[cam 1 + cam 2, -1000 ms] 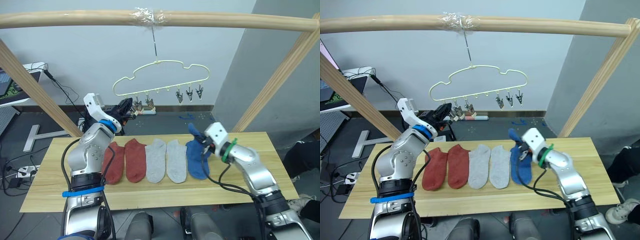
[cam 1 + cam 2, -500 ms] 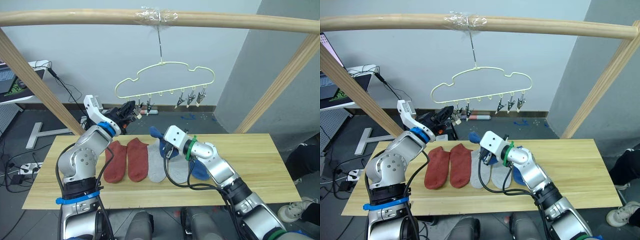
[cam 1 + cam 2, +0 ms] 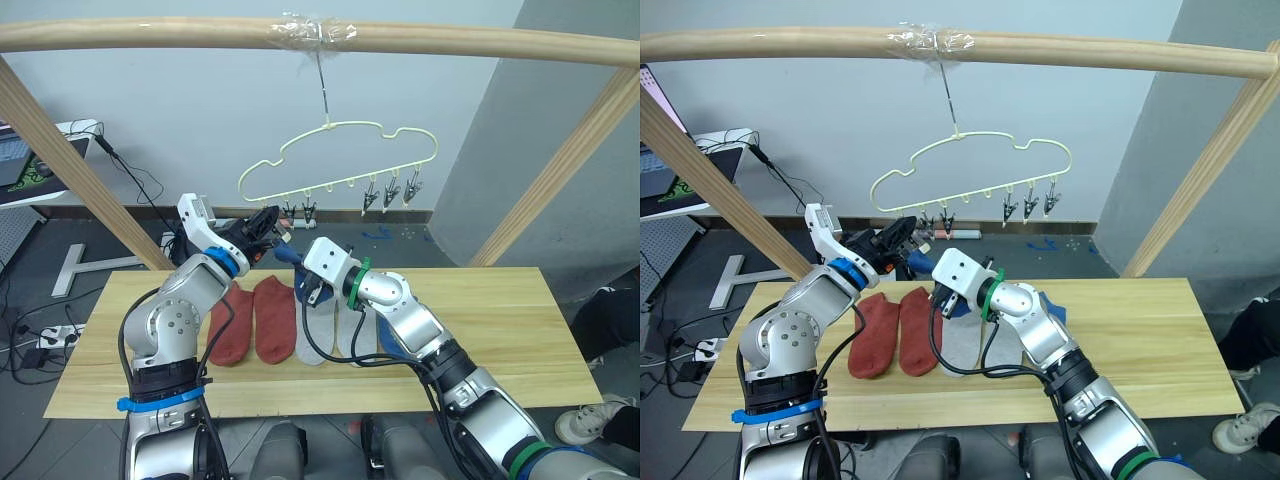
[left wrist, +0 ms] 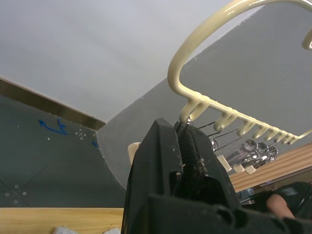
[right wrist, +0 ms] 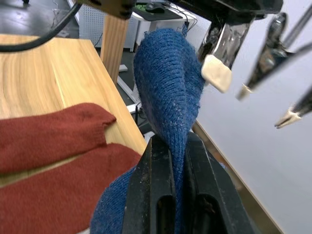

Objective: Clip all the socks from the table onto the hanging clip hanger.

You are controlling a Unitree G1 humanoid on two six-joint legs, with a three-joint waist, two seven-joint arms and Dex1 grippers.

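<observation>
Right gripper (image 5: 178, 146), two black fingers, was seen pinched tight on a blue knit ankle sock (image 5: 168, 92), lifted off the long light wooden plank table (image 3: 480, 320) and held up toward the left end of the thin pale-yellow wire clip hanger (image 3: 340, 160). In the right wrist view the sock's folded top was just beside the cream-tipped jaw of a metal clip (image 5: 219, 53); contact could not be confirmed.

Left gripper (image 3: 268, 222) was raised at the hanger's leftmost clip (image 4: 187, 127). In the left wrist view its fingers were pressed close together right at that clip, directly under the curved end of the hanger bar; whether the clip was actually squeezed between them could not be told.

Hanger was hung by its hook from a thick wooden pole (image 3: 150, 35), fixed with clear tape (image 3: 318, 28). Remaining clips (image 3: 390, 190) were seen dangling along the lower bar, all without socks.

On the table, two rust-red socks (image 3: 250, 320) were laid side by side, with two light grey socks (image 3: 315, 335) next to them, partly hidden behind the right arm. A second blue sock (image 3: 1052, 305) was partly visible on the table behind that arm's forearm.
</observation>
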